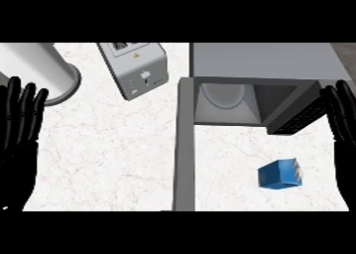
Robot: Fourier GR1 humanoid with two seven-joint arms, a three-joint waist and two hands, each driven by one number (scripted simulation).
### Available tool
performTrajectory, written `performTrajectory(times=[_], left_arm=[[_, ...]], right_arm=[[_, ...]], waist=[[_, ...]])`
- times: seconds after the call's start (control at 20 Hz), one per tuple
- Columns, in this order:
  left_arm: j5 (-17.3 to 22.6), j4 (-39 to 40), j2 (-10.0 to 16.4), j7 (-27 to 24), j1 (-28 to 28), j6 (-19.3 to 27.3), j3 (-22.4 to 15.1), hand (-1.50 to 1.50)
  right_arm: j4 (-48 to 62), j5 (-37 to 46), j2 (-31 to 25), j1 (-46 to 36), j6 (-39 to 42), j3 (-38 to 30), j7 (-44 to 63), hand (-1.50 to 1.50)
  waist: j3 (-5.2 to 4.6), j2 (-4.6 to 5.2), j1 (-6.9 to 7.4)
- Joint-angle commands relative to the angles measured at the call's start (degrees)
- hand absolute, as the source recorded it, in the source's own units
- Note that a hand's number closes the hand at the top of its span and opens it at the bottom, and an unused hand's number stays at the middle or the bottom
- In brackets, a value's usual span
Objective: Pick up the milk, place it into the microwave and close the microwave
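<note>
The left hand (12, 154) is seen at 9 o'clock, held wide open with nothing in it. A grey machine (137, 67) is seen at 12 o'clock. The microwave (261, 62) is found at 1 o'clock with its door (184, 149) open. The blue milk (280, 174) is set on the white table (107, 149) at 4 o'clock, outside the microwave. The right hand (350, 149) is held open and empty at 3 o'clock.

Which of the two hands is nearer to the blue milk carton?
The right hand, open at the view's right edge: the milk carton sits close beside it. The left hand rests at the far left edge, beyond the microwave door.
</note>
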Motion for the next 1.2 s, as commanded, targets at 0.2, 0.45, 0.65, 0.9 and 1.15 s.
performTrajectory(times=[0.2, 0.45, 0.65, 0.9, 1.15], left_arm=[[0.43, 3.40, 2.96, 1.06, -2.54, -1.76, 3.41, -1.50], [14.90, 2.01, 3.13, 7.36, 2.34, -5.99, 8.15, -1.50], [17.65, -0.16, 3.61, 8.00, 4.58, -7.34, 10.46, -1.50], [16.95, 0.28, 1.77, 2.45, 9.57, -10.55, 10.68, -1.50], [18.14, -3.94, 1.65, 5.19, 12.48, -11.44, 11.13, -1.50]], right_arm=[[-11.14, -0.09, 1.61, 4.14, 1.50, 8.29, 9.33, -1.50], [-12.28, -13.24, 1.40, 9.04, 8.42, 14.04, 13.47, -1.50], [-14.28, -8.06, 3.28, 13.28, 6.71, 19.99, 12.23, -1.50], [-19.58, -4.21, 3.71, 20.96, 4.90, 22.10, 10.57, -1.50], [-13.70, 1.10, 4.66, 14.84, 1.43, 17.96, 11.19, -1.50]], waist=[[1.40, 1.44, -1.39], [1.39, 1.32, -0.92], [1.41, 1.41, -1.07], [1.41, 1.35, -1.36], [1.42, 1.43, -0.98]])
